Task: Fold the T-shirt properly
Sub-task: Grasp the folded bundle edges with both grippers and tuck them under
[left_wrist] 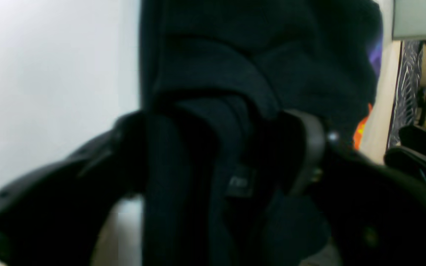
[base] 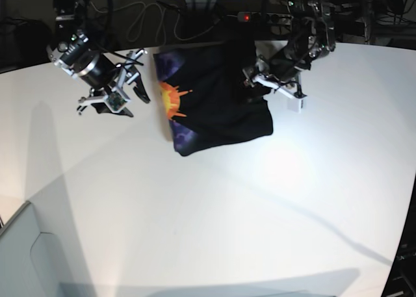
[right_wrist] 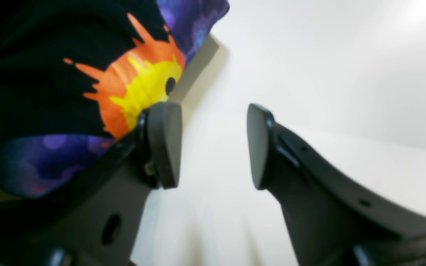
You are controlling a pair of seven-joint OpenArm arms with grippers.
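1. Black cotton with an orange-yellow sun and purple print — the T-shirt point(base: 218, 102) lies bunched at the far middle of the white table point(base: 214, 219), its printed part turned toward the base view's left edge of the cloth.
2. From the base camera the garment's right side rises in a ridge up to the left tool point(base: 276, 82), which sits on that view's right.
3. From the left wrist camera, dark folds of the T-shirt point(left_wrist: 235, 74) fill the gap between the two fingers of the left tool point(left_wrist: 216, 147); a small sewn label shows on the fabric there. Its fingers stand apart with cloth between them, but the picture is too dark and blurred to tell whether they press on the fabric or merely straddle it.
4. The right tool point(base: 120, 92) hangs above the table on the base view's left, just beside the shirt's printed edge.
5. From the right wrist camera the right tool point(right_wrist: 213, 146) has its two pads spread wide with only bare table between them — nothing is held. The sun print of the T-shirt point(right_wrist: 135, 88) lies just behind the left-hand pad.
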